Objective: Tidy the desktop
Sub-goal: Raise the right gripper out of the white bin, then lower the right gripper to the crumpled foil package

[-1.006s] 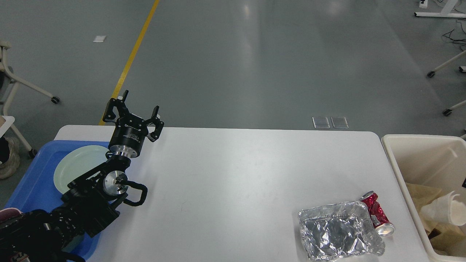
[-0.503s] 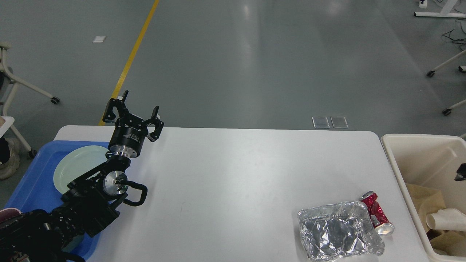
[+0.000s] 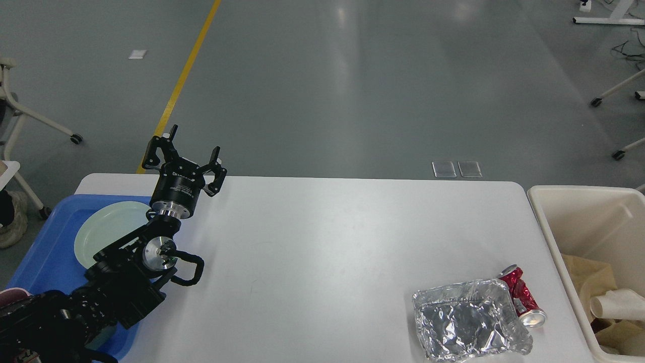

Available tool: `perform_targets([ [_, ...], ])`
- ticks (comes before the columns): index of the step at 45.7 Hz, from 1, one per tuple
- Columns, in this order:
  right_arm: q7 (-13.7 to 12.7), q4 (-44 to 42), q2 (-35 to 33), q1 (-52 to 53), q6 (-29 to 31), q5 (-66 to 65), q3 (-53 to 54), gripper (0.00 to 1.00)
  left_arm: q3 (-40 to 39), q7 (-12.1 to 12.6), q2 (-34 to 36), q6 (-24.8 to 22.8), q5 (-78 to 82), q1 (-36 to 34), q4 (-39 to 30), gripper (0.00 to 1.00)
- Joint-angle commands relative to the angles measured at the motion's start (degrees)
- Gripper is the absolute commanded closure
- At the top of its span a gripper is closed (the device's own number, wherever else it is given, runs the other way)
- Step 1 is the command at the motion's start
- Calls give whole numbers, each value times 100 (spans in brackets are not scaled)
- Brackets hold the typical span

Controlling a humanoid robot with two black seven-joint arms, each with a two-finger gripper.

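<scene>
White desktop fills the middle, between a blue tray on the left and a cream bin on the right. Left gripper held up above the tray's far corner, fingers spread apart, holding nothing. Right gripper nowhere in view. Only 2 bits of trash left near the right front corner: a crumpled foil tray and a crushed red can, touching each other. Likely trouble: grabbing 1 could push the other, and the can could roll off the edge. Thin foil could bend, tear or slip out. A pale green plate sits in the tray under the left arm and could get bumped.
</scene>
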Motion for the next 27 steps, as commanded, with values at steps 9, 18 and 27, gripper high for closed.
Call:
perform_targets([
  [9,-2,62,962,652,5,-220,-168,1,3,6,0,0,0,0,0,3],
  [18,6,616,1508,748,5,-141,-133,3,3,-3,0,0,0,0,0,3],
  [27,6,854,1534,406,5,-79,-36,4,-6,6,0,0,0,0,0,3],
])
